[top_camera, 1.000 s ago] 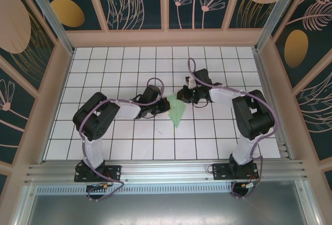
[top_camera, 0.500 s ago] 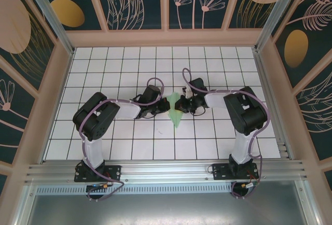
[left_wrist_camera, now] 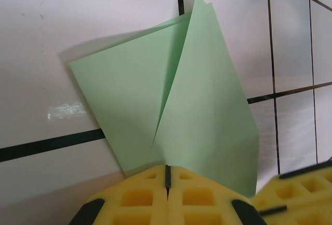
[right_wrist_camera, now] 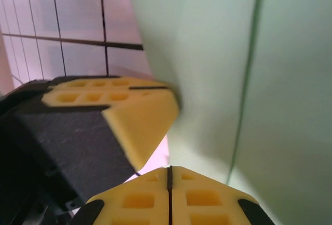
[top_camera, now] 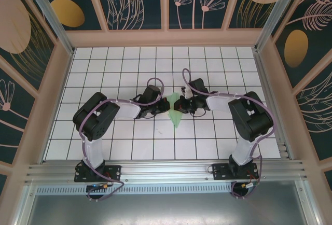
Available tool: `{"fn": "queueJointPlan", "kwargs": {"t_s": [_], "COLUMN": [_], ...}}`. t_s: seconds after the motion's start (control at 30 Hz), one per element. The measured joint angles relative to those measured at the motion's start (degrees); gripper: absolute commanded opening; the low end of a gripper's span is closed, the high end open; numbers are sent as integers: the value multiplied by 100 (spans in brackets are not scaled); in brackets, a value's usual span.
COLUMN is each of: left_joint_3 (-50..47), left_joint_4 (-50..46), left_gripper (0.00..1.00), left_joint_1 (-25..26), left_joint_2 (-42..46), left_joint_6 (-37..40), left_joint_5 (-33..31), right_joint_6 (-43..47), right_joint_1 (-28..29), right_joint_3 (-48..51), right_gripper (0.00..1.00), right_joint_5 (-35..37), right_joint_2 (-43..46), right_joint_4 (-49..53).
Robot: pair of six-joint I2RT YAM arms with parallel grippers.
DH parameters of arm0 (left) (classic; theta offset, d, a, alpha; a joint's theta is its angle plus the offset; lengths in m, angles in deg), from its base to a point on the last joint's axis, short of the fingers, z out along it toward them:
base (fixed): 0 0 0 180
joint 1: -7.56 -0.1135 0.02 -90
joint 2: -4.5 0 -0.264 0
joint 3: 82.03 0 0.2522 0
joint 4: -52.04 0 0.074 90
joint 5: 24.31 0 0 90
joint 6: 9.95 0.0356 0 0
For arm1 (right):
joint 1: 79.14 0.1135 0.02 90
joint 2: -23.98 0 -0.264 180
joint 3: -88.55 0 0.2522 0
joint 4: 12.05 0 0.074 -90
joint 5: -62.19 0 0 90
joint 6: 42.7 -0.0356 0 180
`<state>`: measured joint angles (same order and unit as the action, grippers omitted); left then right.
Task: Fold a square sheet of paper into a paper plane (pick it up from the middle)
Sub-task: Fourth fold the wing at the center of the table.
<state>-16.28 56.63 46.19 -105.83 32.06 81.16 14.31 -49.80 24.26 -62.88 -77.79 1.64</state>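
Left end effector [left_wrist_camera: 167, 170] pinched shut on pale mint-green sheet of paper [left_wrist_camera: 197, 106], centre of white gridded desk [top_camera: 207, 137], already folded to a point. Right end effector [right_wrist_camera: 169, 170] closed just beside, touching paper; grip unclear. Wing folds likely remain.

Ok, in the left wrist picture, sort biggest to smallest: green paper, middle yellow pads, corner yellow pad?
1. green paper
2. middle yellow pads, though nearest the camera
3. corner yellow pad, partly cut off
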Motion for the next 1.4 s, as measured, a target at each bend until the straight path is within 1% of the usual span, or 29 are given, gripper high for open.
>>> {"fn": "queueJointPlan", "kwargs": {"t_s": [0.17, 0.4, 0.6, 0.7, 0.87, 1.07, 1.2, 1.4], "left_joint_3": [11, 22, 22, 22, 22, 26, 26, 26], "left_joint_4": [-22, -42, -39, -39, -39, -42, -42, -42], "left_gripper": [0, 0, 0, 0, 0, 0, 0, 0], "left_joint_1": [0, -2, -2, -2, -2, -2, -2, -2], "left_joint_2": [0, -4, -4, -4, -7, -9, -9, -9], "left_joint_6": [0, 0, 2, 2, 2, 2, 7, 37], "left_joint_5": [7, 20, 20, 20, 20, 24, 26, 39], "right_joint_6": [-44, -39, -39, -46, -63, -83, -85, -94], "right_joint_1": [94, 72, 105, 210, 389, 387, 474, 575], "right_joint_3": [297, 341, 516, 619, 730, 728, 796, 885], "right_gripper": [9, 9, 10, 10, 9, 9, 10, 10], "right_joint_5": [20, -68, -63, -96, -81, -129, 70, 74], "right_joint_2": [-144, -164, 177, 341, 177, 118, 313, 802], "right_joint_4": [-92, -201, -98, -111, -164, -212, -168, -68]}}
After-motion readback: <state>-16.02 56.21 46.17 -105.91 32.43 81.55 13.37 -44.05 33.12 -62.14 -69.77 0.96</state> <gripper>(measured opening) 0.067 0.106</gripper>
